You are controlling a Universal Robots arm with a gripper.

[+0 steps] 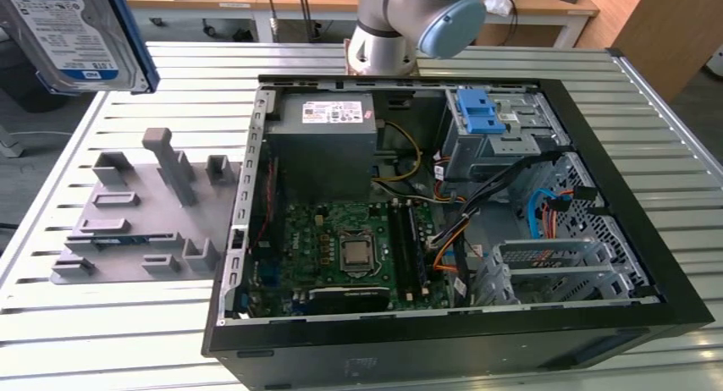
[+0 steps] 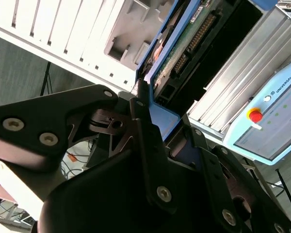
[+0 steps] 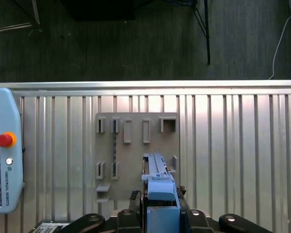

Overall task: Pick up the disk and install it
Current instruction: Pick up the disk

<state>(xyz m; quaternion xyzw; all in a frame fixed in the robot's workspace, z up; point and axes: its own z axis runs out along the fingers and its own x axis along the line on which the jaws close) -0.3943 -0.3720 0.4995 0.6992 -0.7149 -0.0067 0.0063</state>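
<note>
UR arm's end effector (image 3: 160, 216) clenched on the flat silver hard drive with white-and-blue label and blue plastic bracket (image 1: 70, 31), gripping across the bracket edges, label face left bare. Disk hangs high over the grey slotted holder plate (image 1: 135, 213) at the exterior view's left, clear of its slots, well apart from the open black computer case (image 1: 452, 344). The case lies side-up on the slatted metal tabletop (image 1: 113, 340), likely for top access; disk not installed yet

Open air around raised disk (image 1: 70, 29), grey fixture (image 1: 135, 230) below, cables (image 1: 505, 179) crossing case (image 1: 452, 340)
</note>
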